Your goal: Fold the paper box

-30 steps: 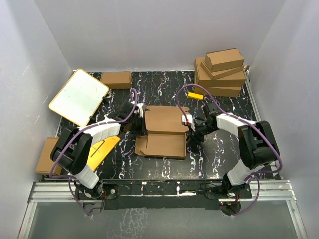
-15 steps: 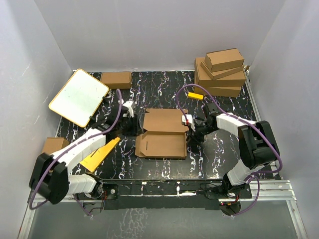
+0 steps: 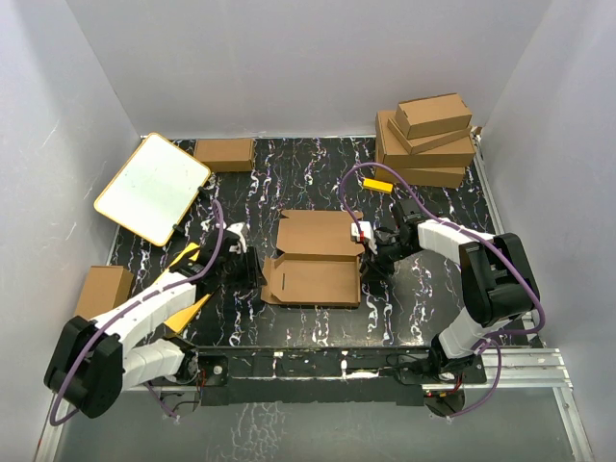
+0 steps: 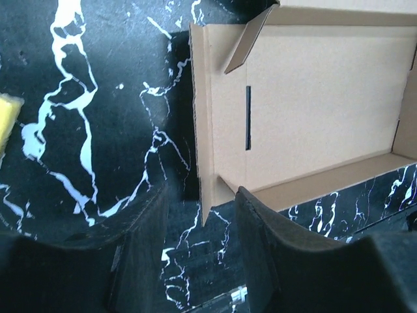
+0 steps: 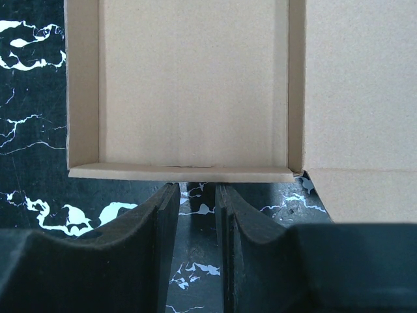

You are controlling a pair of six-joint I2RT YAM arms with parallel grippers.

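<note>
The paper box point(image 3: 313, 260) is brown corrugated cardboard, lying open in the middle of the table, lid panel flat behind the tray. In the left wrist view the box point(image 4: 313, 98) shows its tray floor with a slit, and its left side flap stands on edge. My left gripper point(image 3: 252, 272) is open at the box's near-left corner; in its own view point(image 4: 202, 225) the flap's lower corner lies between the fingertips. My right gripper point(image 3: 367, 260) sits at the box's right wall. In its own view point(image 5: 197, 195) the jaws stand a narrow gap apart, just short of the wall point(image 5: 182, 173), holding nothing.
A white board with an orange rim point(image 3: 152, 188) leans at back left. A yellow card point(image 3: 188, 258) lies under the left arm. Brown boxes sit at the left edge point(image 3: 101, 289), at the back point(image 3: 223, 153), and stacked at back right point(image 3: 426, 140). A small yellow item point(image 3: 376, 185) lies nearby.
My left arm has swung from the box's far-left corner down to its near-left corner. The right arm and the box have stayed put.
</note>
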